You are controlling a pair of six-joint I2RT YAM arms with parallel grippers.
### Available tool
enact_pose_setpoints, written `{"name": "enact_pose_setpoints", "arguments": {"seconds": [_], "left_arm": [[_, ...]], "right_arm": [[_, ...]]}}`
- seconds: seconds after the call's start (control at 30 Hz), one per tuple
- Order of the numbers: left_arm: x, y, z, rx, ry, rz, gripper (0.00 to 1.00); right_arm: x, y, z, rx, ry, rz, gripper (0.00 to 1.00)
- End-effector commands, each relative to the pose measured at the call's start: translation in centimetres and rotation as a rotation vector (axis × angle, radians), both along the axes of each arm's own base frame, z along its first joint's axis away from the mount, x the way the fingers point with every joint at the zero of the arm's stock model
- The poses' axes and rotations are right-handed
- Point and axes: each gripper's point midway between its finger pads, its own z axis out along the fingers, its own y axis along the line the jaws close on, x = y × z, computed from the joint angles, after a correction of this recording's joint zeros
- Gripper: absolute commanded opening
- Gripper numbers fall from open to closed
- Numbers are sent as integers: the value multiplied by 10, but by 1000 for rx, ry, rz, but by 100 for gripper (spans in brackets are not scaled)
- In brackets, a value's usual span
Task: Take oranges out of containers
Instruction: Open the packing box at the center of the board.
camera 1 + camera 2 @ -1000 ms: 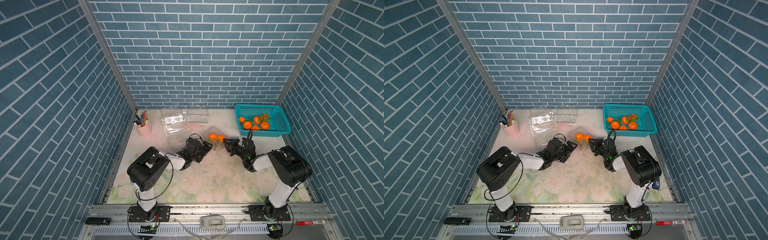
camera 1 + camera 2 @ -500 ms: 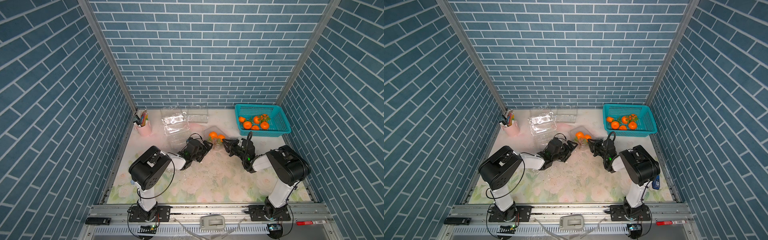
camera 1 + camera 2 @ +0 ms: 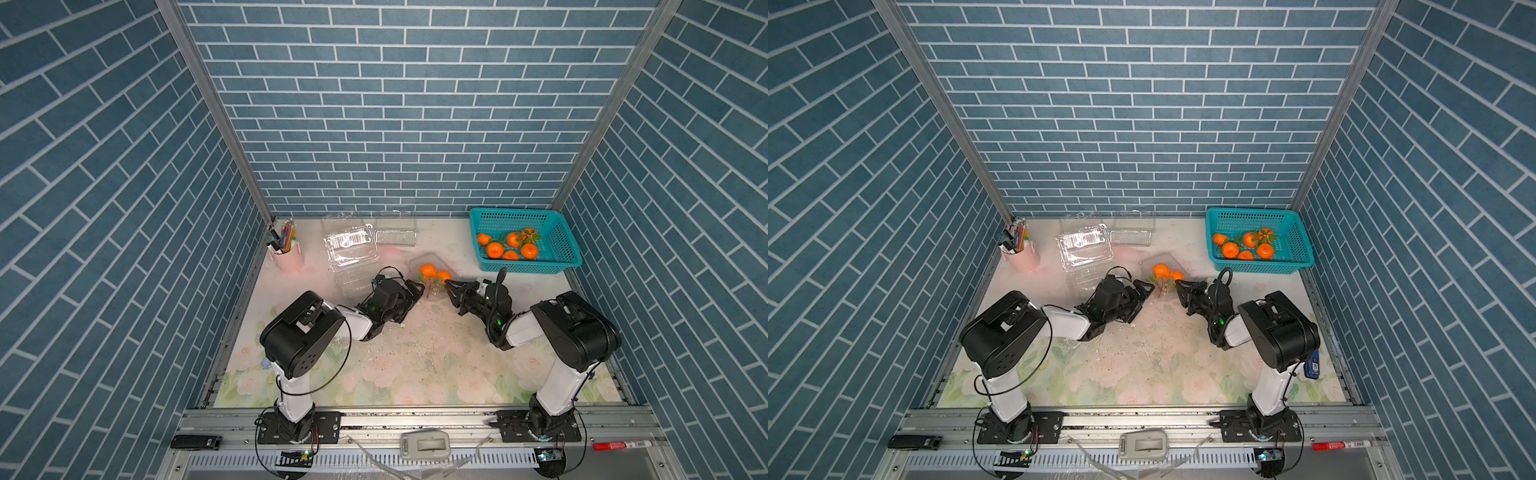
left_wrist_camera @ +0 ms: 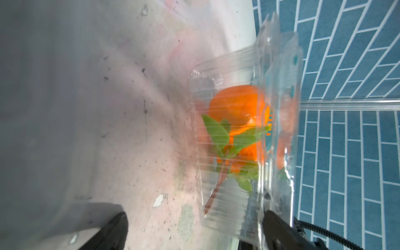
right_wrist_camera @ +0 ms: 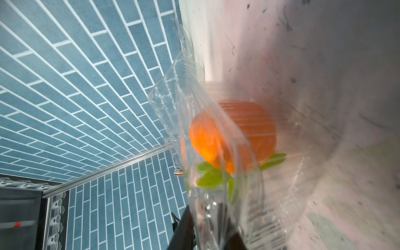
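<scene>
A clear container [image 3: 419,262] stands mid-table between both grippers, holding two oranges [image 3: 428,271] [image 3: 1160,271] on a leafy twig. My left gripper [image 3: 417,291] [image 4: 194,216] is open wide, and a near corner of the container [image 4: 229,207] lies between its fingers. The oranges [image 4: 236,108] show through the ribbed plastic. My right gripper [image 3: 451,286] [image 5: 208,218] is shut on a thin clear flap at the container's edge [image 5: 216,121], with the oranges [image 5: 253,129] just beyond. Several more oranges [image 3: 494,249] lie in the teal basket.
The teal basket [image 3: 528,266] stands at the back right. Empty clear containers [image 3: 351,247] [image 3: 395,237] sit at the back, and another [image 3: 353,284] lies beside my left arm. A pink pen cup [image 3: 286,259] stands at the back left near the wall.
The right gripper's jaws have narrowed slightly on the plastic. The left gripper has edged a little toward the container; the oranges have barely moved.
</scene>
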Motion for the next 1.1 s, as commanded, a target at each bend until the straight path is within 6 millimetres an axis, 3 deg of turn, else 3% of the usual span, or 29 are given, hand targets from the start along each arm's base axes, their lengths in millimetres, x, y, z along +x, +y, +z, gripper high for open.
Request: {"name": "enact_pose_setpoints", "arguments": {"seconds": [0.0,0.6,1.07], "left_arm": [[-1,3,-14,30,20,17,98],[8,3,-8,29,-23,36,95],[19,-5,-1,4,-78,25,95]], "right_arm": [[-4,3,15,60,-18,9,22],[-7,8,18,86,-29,47,18],[-19,8,9,68,-15,86,17]]}}
